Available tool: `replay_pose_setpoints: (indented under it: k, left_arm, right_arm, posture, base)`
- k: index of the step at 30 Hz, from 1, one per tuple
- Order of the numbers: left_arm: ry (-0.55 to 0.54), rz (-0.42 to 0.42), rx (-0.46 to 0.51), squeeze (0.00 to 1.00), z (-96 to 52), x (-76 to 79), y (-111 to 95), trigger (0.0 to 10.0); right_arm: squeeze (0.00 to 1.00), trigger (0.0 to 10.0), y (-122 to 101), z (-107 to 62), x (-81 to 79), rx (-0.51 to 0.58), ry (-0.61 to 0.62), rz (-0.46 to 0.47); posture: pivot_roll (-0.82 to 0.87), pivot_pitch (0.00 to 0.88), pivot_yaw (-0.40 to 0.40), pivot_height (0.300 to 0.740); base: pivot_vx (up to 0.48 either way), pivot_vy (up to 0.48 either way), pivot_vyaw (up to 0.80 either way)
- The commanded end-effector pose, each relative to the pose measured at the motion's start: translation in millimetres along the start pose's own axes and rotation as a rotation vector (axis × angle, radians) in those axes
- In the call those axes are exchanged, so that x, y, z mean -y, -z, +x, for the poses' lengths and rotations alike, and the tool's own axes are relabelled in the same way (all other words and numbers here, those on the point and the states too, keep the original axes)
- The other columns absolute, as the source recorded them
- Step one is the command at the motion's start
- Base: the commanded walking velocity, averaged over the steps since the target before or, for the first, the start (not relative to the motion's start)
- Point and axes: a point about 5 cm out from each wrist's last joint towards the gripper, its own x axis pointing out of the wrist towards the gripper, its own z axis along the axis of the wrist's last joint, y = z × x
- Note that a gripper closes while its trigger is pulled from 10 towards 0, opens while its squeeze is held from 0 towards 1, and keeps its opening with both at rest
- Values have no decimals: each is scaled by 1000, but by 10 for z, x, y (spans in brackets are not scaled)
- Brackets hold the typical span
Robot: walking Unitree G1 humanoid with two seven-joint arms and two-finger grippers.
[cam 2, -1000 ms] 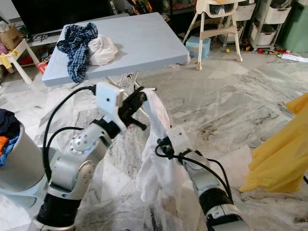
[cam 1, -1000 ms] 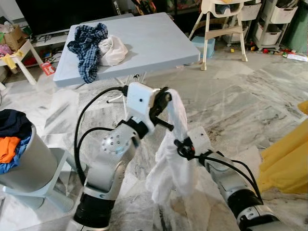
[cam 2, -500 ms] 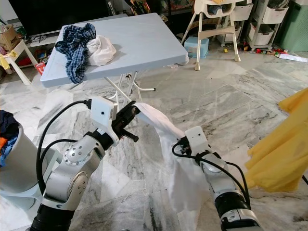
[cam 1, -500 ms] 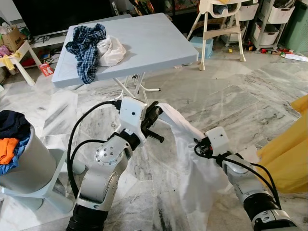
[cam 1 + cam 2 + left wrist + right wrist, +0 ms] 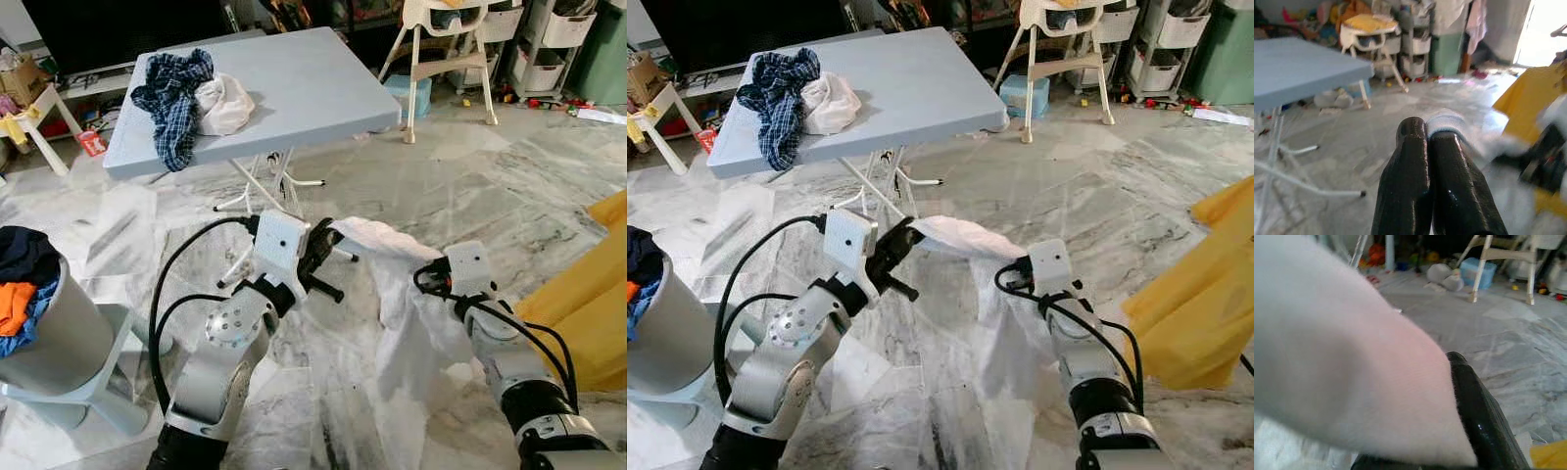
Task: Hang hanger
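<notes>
Lived-in home, marble floor [image 5: 549, 176], baby high chair [image 5: 446, 39], laundry basket [image 5: 44, 313], folding table [image 5: 294, 88]

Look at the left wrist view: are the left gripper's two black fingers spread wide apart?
No. The left gripper has its fingers pressed together, pinching an edge of the white garment at their tips.

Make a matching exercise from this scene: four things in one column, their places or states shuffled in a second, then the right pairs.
Things
1. white garment
2. plaid shirt
3. yellow cloth
4. grey bin

Places
A. heaped on the blue table
B. at the robot's far right
C. stretched between the left tool and right tool
D. on a light blue stool at the robot's left, holding clothes

Pairs: 1-C, 2-A, 3-B, 4-D
</notes>
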Motion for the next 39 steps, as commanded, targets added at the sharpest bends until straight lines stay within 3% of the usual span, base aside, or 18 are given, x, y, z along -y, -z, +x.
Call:
replay_pose_setpoints:
  k: [1, 7, 16, 17, 27, 29, 33, 39]
  left_arm:
    - [-61, 22, -42, 0, -59, -107, 127, 10000]
    - [-100, -26, -173, 0, -112, -145, 481, 10000]
    - [-132, -85, -192, 0, -91, -222, 534, 10000]
    - [-118, -107, -174, 1000, -65, -200, 514, 10000]
    - [-18, -207, -123, 1000, -39, -101, 413, 10000]
    - [42, -293, -142, 1000, -70, -53, 436, 10000]
    - [147, -259, -147, 1000, -133, -12, 368, 10000]
    - [139, -266, -160, 1000, -269, -108, 357, 10000]
  right_arm:
    - [0, 0, -195, 41, 86, 80, 57, 30]
    - [0, 0, -378, 63, 94, 153, 75, 68]
    - [0, 0, -590, 75, 16, 215, 21, 117]
    - [0, 0, -592, 75, 7, 214, 17, 116]
    - [0, 0, -595, 55, -30, 209, 18, 137]
    - [0, 0, -584, 51, -69, 207, 15, 136]
    - [0, 0, -531, 42, -127, 196, 19, 150]
    - [0, 0, -516, 37, -166, 192, 14, 151]
  posture:
    - [-44, 18, 103, 740]
    - [-64, 16, 101, 740]
    - [-81, 10, 102, 740]
    - [-80, 8, 101, 740]
    - [-76, 15, 112, 740]
    - [-74, 18, 116, 740]
    - [-65, 24, 124, 740]
    - [-65, 24, 134, 740]
  base:
    - [0, 0, 0]
    - [0, 0, 0]
    - [0, 0, 0]
    - [0, 0, 0]
    - [0, 0, 0]
    - [0, 0, 0]
    - [0, 0, 0]
    - [0, 0, 0]
